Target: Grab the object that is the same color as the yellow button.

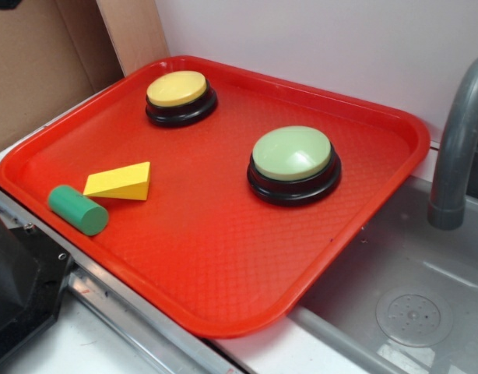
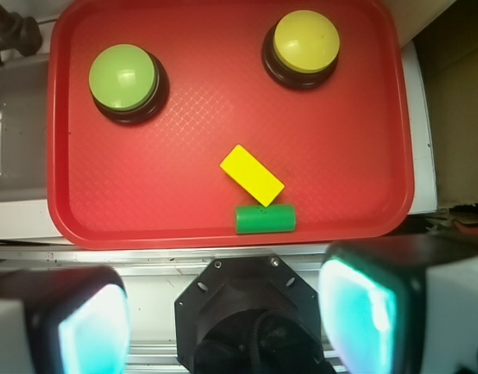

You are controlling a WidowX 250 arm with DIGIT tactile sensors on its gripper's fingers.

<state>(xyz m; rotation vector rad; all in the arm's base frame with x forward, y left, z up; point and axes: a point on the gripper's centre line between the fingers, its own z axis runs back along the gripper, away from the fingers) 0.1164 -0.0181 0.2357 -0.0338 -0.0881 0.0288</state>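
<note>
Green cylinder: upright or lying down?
Lying down. The green cylinder rests on its curved side on the red tray, one flat end facing the exterior camera, beside the yellow wedge.

A small yellow wedge block (image 2: 252, 175) lies flat on its side, set diagonally, well ahead of the fingertips (image 2: 91, 327) and between their lines. A round button with a pale yellow dome (image 2: 305, 43) on a black base sits upright farther ahead, toward the right finger's side.
</note>
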